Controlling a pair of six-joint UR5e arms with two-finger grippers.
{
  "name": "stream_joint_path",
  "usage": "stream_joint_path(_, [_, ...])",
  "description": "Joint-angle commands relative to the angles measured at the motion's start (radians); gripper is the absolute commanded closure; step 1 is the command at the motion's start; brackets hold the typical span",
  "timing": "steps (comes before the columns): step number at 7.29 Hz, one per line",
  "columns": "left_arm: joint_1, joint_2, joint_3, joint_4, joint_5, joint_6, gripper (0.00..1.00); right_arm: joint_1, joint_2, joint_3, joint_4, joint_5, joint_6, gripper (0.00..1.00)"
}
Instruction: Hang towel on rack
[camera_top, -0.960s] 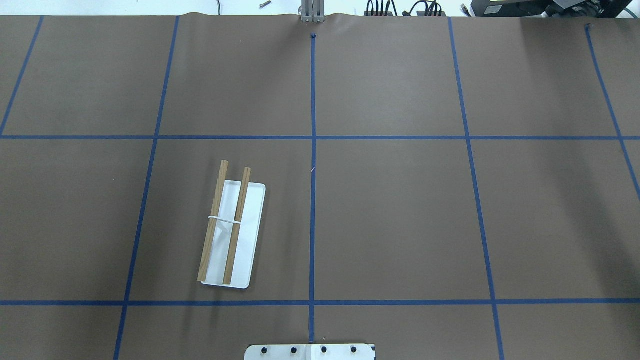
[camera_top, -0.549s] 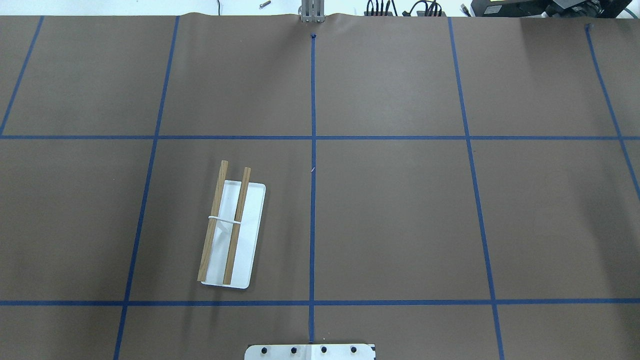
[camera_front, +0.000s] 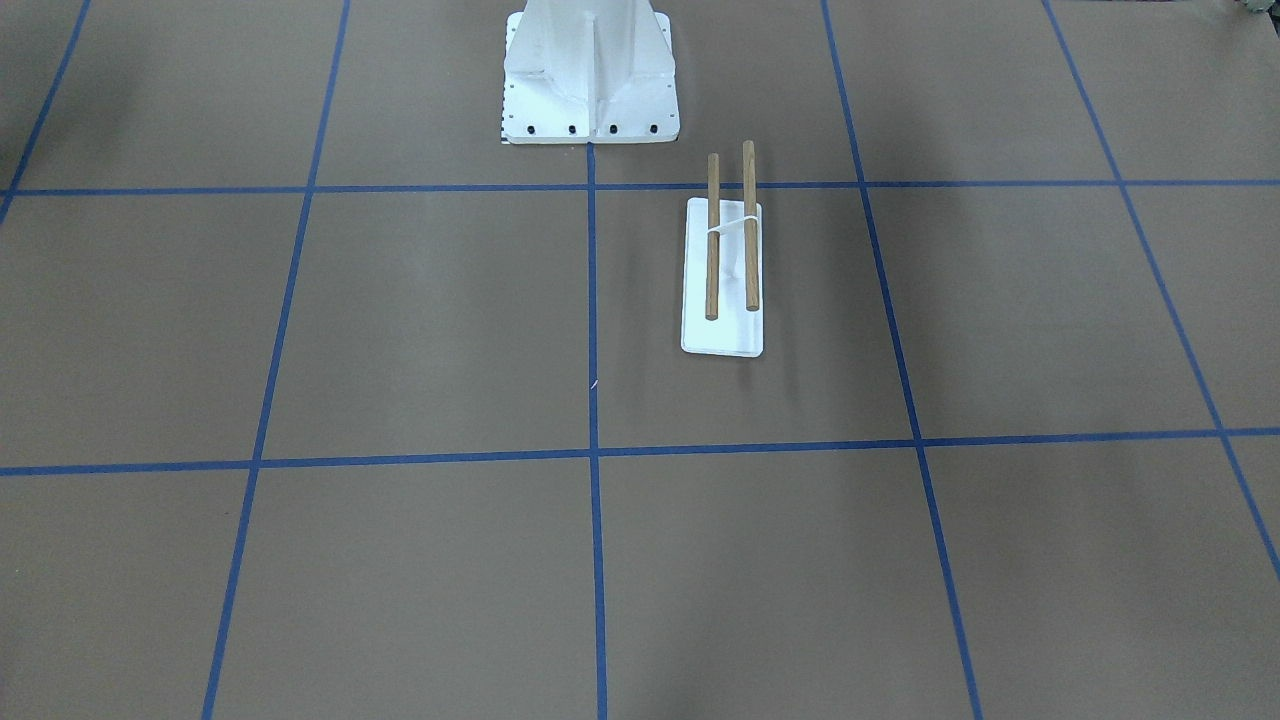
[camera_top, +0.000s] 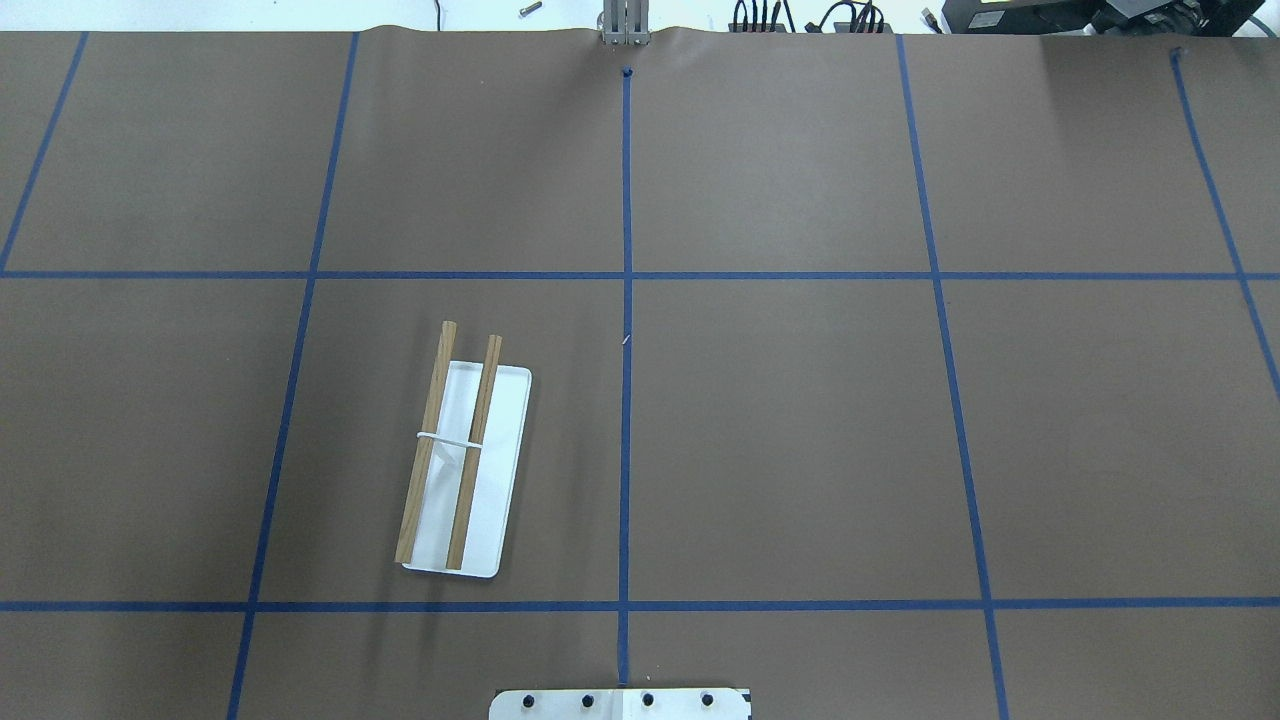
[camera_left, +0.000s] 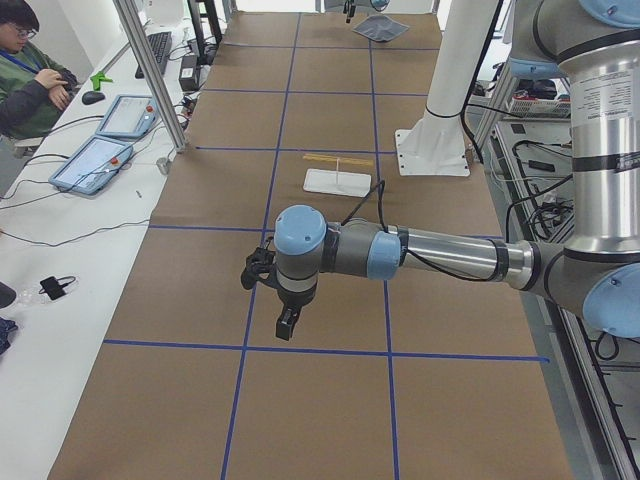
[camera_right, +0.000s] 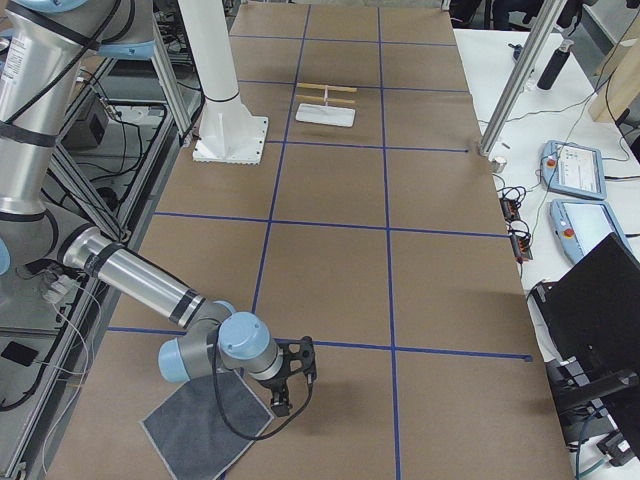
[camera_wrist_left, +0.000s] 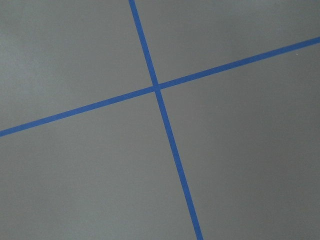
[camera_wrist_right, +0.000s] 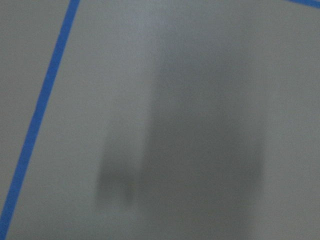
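Note:
The rack (camera_top: 465, 455), two brown wooden rods over a white base, stands left of the table's centre line; it also shows in the front-facing view (camera_front: 722, 265) and the side views (camera_left: 338, 172) (camera_right: 325, 105). Its rods are bare. The dark grey towel (camera_right: 205, 425) lies flat at the table's right end, and shows far off in the exterior left view (camera_left: 380, 27). My right gripper (camera_right: 295, 385) hovers low just beside the towel's edge. My left gripper (camera_left: 285, 325) hangs over bare paper at the table's left end. I cannot tell whether either is open or shut.
The white bolted pedestal (camera_front: 590, 75) stands at the robot's side of the table. Blue tape lines (camera_top: 626, 300) grid the brown paper. An operator (camera_left: 30, 60) sits by tablets (camera_left: 95, 160) on the far side bench. A metal post (camera_right: 515, 80) rises at the table edge.

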Motion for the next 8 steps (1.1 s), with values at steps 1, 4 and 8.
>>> stream_joint_path(1, [0.0, -0.001, 0.001, -0.008, 0.0, 0.0, 0.01, 0.055, -0.045, -0.086, 0.092, 0.045, -0.002, 0.08])
stream_joint_path(4, [0.005, -0.001, 0.001, -0.015, 0.0, -0.002, 0.01, 0.166, -0.082, -0.125, 0.077, 0.048, -0.132, 0.13])
stream_joint_path(8, [0.015, -0.002, 0.003, -0.017, 0.0, -0.002, 0.01, 0.419, 0.018, -0.168, -0.205, -0.006, -0.52, 0.13])
